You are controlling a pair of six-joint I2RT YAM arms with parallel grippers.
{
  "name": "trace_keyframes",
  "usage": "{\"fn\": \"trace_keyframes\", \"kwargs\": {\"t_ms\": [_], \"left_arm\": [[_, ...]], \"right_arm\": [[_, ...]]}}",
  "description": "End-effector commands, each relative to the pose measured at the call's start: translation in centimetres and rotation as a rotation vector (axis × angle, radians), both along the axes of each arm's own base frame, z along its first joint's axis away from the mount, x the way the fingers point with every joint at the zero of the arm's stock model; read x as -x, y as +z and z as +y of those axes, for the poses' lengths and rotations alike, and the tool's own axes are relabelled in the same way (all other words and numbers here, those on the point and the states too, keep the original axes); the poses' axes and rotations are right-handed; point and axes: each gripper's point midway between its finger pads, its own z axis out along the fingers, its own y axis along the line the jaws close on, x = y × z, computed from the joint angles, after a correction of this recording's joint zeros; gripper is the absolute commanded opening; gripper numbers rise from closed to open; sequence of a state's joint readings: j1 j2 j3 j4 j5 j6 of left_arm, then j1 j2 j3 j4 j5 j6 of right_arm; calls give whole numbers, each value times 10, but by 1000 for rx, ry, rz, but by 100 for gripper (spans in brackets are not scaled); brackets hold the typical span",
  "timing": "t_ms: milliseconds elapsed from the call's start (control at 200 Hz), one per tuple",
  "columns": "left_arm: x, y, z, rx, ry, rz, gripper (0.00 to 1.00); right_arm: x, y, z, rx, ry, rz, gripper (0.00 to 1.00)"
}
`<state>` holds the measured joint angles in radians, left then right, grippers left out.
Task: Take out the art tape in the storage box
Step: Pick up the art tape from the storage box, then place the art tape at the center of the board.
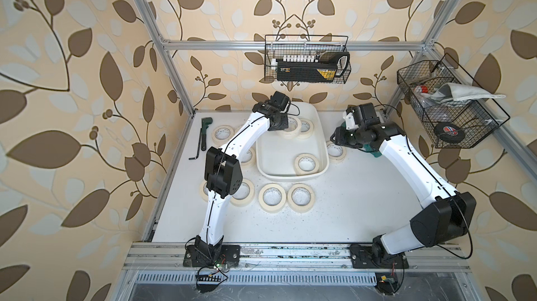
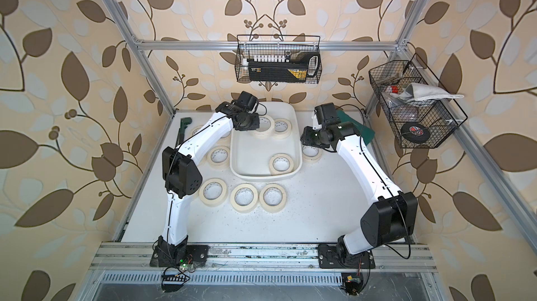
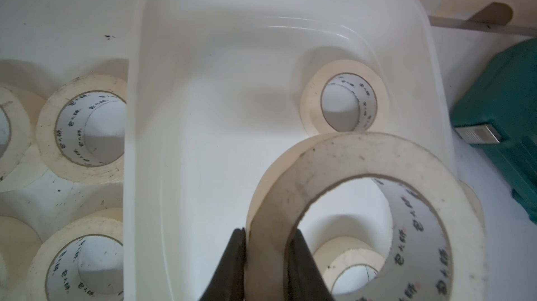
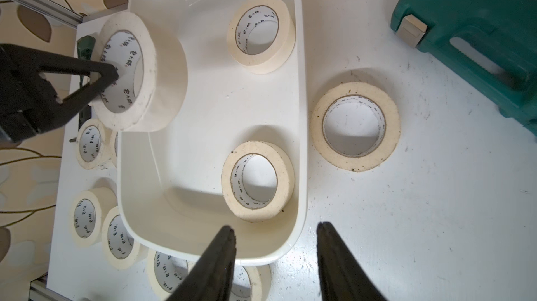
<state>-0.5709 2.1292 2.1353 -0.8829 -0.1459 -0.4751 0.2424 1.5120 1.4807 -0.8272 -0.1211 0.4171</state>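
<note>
The storage box (image 1: 263, 166) (image 2: 236, 166) is a shallow white tub at mid-table. My left gripper (image 3: 267, 234) is shut on the wall of one cream art tape roll (image 3: 363, 154) (image 4: 165, 81), held tilted and raised over the box's far end. Two more rolls lie flat inside the box, one at its near right corner (image 1: 305, 173) (image 4: 257, 212) and one at its far right (image 4: 287, 32) (image 3: 308, 102). My right gripper (image 4: 276, 227) hangs open and holds nothing, over the box's right rim and the table beside it.
Several tape rolls lie on the table around the box: left (image 1: 222, 141), front (image 1: 272, 208) and right (image 4: 354, 163). A teal tool case (image 4: 479, 23) sits at the far right. A wrench (image 1: 205, 128) lies far left. Black wire baskets (image 1: 308, 61) (image 1: 447, 105) hang on the frame.
</note>
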Motion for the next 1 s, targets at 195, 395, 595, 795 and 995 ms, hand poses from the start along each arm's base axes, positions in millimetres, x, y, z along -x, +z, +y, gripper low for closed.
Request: {"fn": "trace_keyframes", "kwargs": {"t_ms": [195, 395, 595, 795, 995], "left_arm": [[68, 44, -46, -94, -382, -103, 6], [98, 35, -65, -139, -532, -118, 5], [113, 40, -73, -119, -592, -133, 4], [118, 49, -74, -90, -603, -152, 4], [118, 51, -74, -82, -597, -157, 4]], "right_arm": [[6, 21, 40, -116, 108, -26, 48], [12, 22, 71, -115, 200, -45, 48], [17, 5, 73, 42, 202, -36, 48], [17, -14, 70, 141, 214, -20, 50], [15, -33, 69, 170, 206, 18, 50]]}}
